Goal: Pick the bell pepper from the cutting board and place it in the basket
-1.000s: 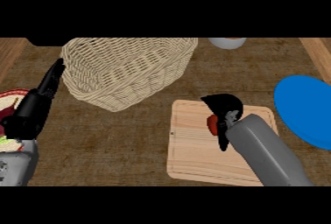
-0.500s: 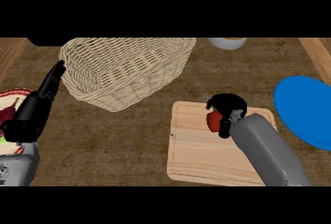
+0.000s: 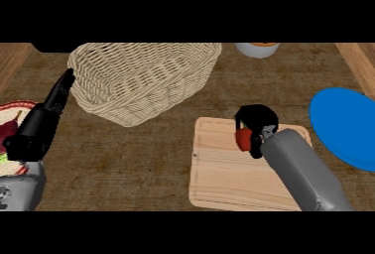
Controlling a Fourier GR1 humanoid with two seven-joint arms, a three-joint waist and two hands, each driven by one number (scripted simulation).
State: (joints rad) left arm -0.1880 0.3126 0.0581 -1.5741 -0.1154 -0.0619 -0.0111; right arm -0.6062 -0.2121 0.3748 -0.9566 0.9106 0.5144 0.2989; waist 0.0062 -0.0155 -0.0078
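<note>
On the cutting board [image 3: 238, 173], at its far edge, we see our right hand [image 3: 256, 124] with fingers curled round the red bell pepper [image 3: 242, 139]. The basket [image 3: 143, 79] stands left of the board. Our left hand [image 3: 47, 116] rests beside the basket, fingers straight.

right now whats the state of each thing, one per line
red bell pepper: on the board, right hand curled round it
light wooden cutting board: flat on the counter
woven wicker basket: nothing visible inside
black right hand: shut on the pepper
black left hand: fingers straight, holding nothing
</note>
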